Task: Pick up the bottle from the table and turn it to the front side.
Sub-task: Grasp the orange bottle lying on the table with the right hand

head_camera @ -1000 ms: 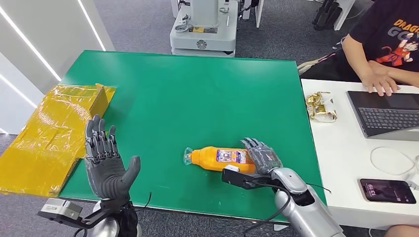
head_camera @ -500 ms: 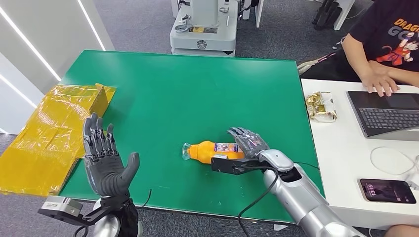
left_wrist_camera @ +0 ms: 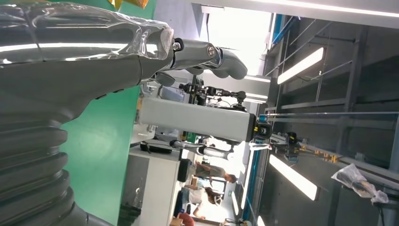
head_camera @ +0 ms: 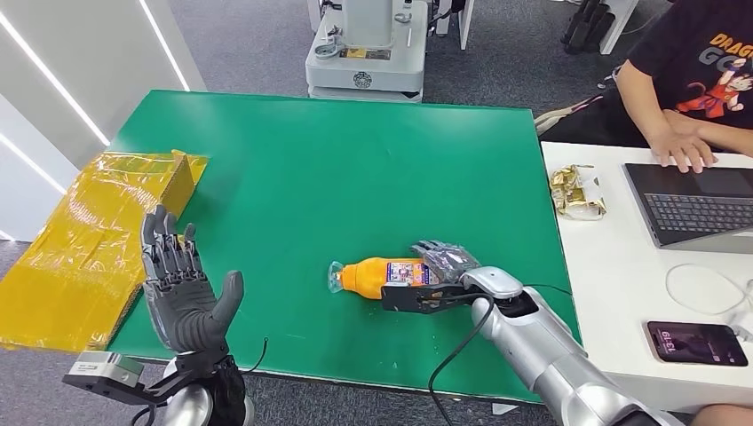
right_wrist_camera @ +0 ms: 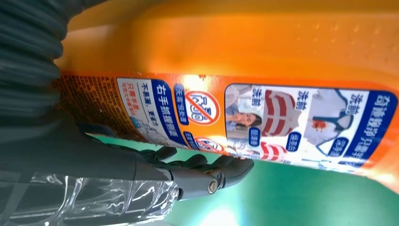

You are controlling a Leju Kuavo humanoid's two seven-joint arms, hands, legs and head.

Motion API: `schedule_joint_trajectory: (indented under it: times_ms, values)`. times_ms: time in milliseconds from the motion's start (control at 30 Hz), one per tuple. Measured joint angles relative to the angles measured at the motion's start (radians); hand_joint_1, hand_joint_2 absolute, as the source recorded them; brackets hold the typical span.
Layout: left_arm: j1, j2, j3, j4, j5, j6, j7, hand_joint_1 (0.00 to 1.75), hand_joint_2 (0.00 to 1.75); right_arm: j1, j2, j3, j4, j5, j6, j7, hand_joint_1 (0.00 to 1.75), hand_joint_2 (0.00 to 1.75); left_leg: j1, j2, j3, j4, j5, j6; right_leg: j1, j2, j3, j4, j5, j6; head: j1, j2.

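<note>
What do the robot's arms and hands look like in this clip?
Both arms are silver metal. The right arm has a black cable looping beside it. The left hand and right hand are dark grey with segmented fingers. Grey ribbed wrist covers and clear plastic wrap show in the wrist views.

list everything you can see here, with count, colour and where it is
bottle: 1, orange with a clear cap, lying on its side on the green table, near edge
table: 1, green, centre
flattened box: 1, yellow, left edge of the green table
white table: 1, white, right
snack packet: 1, gold and white, on the white table
laptop: 1, grey, white table
phone: 1, dark, white table
person: 1, black shirt, at the laptop
machine base: 1, grey, beyond the green table
left hand: raised, fingers spread
right hand: open, beside the bottle
</note>
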Motion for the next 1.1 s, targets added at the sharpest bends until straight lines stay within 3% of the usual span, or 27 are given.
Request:
schedule_joint_trajectory:
  times_ms: [200,233,333,367,800,1100]
  values:
    - [-0.002,0.0,0.002,0.0,0.01,0.008,0.0,0.0,1.75,-0.02,0.001,0.015,0.019,-0.011,0.038,-0.002,0.0,1.75,0.0,0.0,0.0,0.0,0.0,0.0,0.0,0.0,0.0,0.0,0.0,0.0,0.0,0.0]
    - [-0.003,0.0,0.002,0.0,0.011,0.008,0.0,0.0,1.75,-0.024,0.001,0.018,0.022,-0.012,0.041,-0.002,0.33,1.75,0.0,0.0,0.0,0.0,0.0,0.0,0.0,0.0,0.0,0.0,0.0,0.0,0.0,0.0]
    - [-0.006,0.0,0.003,0.0,0.014,0.008,0.0,0.0,1.75,-0.031,0.001,0.026,0.03,-0.016,0.045,-0.002,1.57,1.75,0.0,0.0,0.0,0.0,0.0,0.0,0.0,0.0,0.0,0.0,0.0,0.0,0.0,0.0]
    - [-0.006,0.0,0.003,0.0,0.015,0.008,0.0,0.0,1.75,-0.033,0.001,0.028,0.033,-0.017,0.045,-0.003,1.66,1.75,0.0,0.0,0.0,0.0,0.0,0.0,0.0,0.0,0.0,0.0,0.0,0.0,0.0,0.0]
    - [-0.006,0.0,0.006,0.0,0.013,-0.007,0.0,0.0,1.75,-0.031,0.0,0.044,0.041,-0.015,0.004,-0.005,1.74,1.75,0.0,0.001,0.002,0.0,0.0,0.0,0.0,0.0,0.001,0.0,0.0,0.0,0.0,0.0]
    - [-0.004,-0.003,0.018,0.0,0.012,-0.011,0.0,0.0,1.75,0.03,0.0,0.031,-0.008,-0.022,-0.176,0.073,1.75,1.75,0.0,0.0,0.001,0.0,0.0,0.0,0.0,0.0,0.001,0.0,0.0,0.0,0.0,0.0]
